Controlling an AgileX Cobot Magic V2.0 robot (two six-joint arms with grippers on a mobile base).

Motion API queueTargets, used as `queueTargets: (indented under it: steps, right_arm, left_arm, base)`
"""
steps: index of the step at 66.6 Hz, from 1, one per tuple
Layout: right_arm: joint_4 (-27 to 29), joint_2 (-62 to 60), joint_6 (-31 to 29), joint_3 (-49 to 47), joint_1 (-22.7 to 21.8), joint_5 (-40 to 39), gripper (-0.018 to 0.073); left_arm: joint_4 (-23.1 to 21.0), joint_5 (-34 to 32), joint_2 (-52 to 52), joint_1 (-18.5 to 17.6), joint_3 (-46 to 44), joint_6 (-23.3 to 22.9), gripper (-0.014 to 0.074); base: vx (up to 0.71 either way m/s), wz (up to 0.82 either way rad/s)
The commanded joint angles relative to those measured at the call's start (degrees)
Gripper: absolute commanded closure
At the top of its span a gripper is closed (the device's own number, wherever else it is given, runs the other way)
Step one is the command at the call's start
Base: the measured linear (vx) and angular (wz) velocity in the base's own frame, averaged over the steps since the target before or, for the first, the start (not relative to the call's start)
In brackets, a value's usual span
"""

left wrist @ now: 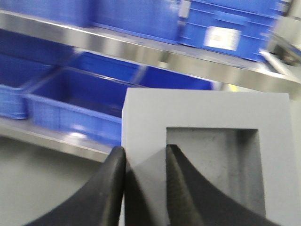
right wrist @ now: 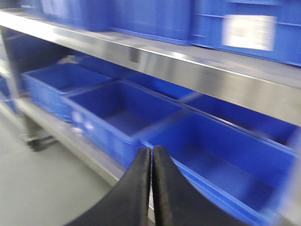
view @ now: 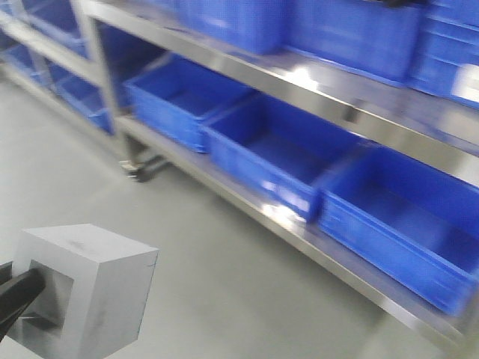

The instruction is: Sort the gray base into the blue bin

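Left hand [left wrist: 145, 155] clamps the gray base [left wrist: 207, 113] by its recess wall, one finger inside, one outside: thin wall suits the narrow grip. Base hangs over the floor [view: 187, 247], short of the blue bin [view: 254, 170] on the shelf [view: 224, 188]; right hand [right wrist: 151, 153] closed, empty.

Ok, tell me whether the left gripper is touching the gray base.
Touching. The left wrist view shows the left gripper pinching the gray base: one finger outside its wall, one inside the square recess, both pressed against it.
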Motion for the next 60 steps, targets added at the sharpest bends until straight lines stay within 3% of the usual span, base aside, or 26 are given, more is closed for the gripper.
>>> queueTargets:
  steps: [1,60]
  right_arm:
    - [-0.49,-0.42,-0.39,0.29,-0.37,-4.48,0.0564]
    - [-0.49,-0.42,-0.39,0.29,-0.37,-4.69,0.0564]
  left_arm:
    - [-0.07,-5.93,0.14,-0.41,-1.75,-0.36,0.0603]
    - [-0.07,-5.93,0.14,-0.41,-1.75,-0.36,0.0603]
  base:
    - [0.26,0.86]
    - [0.25,0.74]
